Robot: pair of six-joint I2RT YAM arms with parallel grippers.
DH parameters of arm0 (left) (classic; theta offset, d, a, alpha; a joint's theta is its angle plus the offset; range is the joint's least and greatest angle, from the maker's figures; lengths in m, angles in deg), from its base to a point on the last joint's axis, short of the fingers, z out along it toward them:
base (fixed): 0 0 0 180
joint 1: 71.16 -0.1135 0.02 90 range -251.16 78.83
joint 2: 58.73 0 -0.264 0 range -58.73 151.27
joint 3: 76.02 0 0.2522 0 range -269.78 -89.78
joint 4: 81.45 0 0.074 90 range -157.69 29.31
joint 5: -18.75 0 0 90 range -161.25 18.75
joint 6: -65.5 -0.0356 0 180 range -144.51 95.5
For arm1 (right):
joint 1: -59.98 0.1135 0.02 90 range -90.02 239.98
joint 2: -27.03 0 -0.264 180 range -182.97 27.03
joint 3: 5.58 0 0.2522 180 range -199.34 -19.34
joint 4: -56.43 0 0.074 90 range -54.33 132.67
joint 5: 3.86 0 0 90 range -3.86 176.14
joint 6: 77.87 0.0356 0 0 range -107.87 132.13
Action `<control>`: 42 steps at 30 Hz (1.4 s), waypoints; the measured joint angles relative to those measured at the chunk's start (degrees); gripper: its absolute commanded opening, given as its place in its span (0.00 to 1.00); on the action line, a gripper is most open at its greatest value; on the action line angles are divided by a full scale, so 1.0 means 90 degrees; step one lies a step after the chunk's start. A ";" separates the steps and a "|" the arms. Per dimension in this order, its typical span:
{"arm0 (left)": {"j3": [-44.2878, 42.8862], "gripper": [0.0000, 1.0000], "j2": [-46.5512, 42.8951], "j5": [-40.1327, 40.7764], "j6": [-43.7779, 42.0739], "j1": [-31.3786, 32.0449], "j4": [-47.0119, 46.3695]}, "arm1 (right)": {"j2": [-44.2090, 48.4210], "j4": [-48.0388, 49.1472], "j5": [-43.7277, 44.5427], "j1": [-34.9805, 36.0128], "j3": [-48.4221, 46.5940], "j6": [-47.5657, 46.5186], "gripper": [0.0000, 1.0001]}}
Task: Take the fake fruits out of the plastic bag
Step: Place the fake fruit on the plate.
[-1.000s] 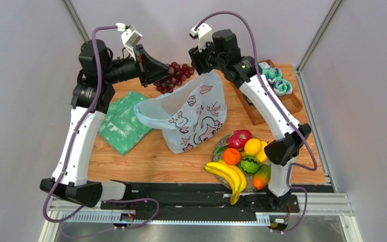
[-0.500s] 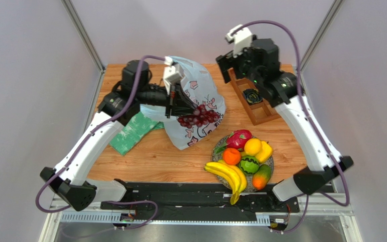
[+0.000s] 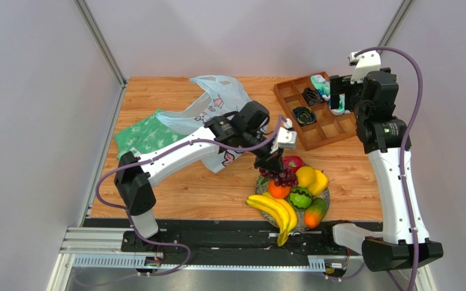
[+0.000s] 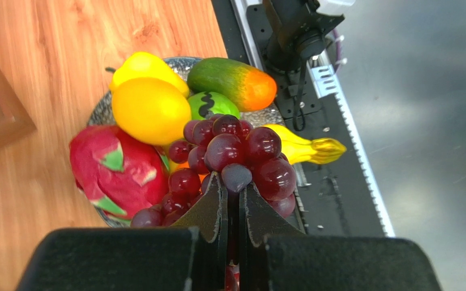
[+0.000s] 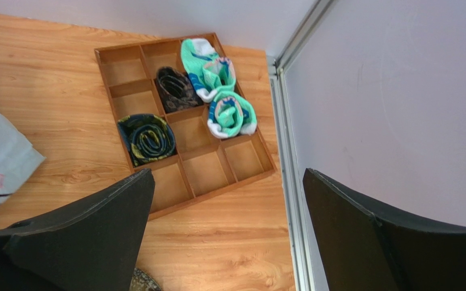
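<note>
The plastic bag lies slumped on the table, left of the plate. My left gripper pinches the grapes at one end of the bunch, above the other fake fruits. I judge the bunch light, glossy and floppy, so the stem end is the safest hold. My right gripper hovers with its fingers spread and empty over the sock tray.

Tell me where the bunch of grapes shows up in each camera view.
Top external: right of centre, grapes hanging from the left hand.
Left wrist: dead centre, pinched in that hand.
Right wrist: not in it.
Landmark: the dragon fruit beside the grapes in both; the wooden tray ties the right wrist view to the top one.
</note>
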 measured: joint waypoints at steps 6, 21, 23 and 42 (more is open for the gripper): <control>-0.0231 0.00 0.0359 0.0374 -0.0789 0.0665 -0.0092 | 0.0080 -0.0095 -0.0304 -0.0427 0.0185 0.0243 1.00; -0.0741 0.00 0.1282 0.0430 -0.1530 0.1044 -0.0449 | -0.0083 -0.0090 -0.0816 -0.0500 0.0134 0.0510 1.00; -0.0741 0.00 0.1370 0.0406 -0.1530 0.1047 -0.0459 | -0.0083 -0.0085 -0.0816 -0.0500 0.0131 0.0515 1.00; -0.0675 0.59 0.1542 0.0418 -0.1469 0.1047 -0.0578 | -0.0083 -0.0090 -0.0984 -0.0500 0.0129 0.0559 1.00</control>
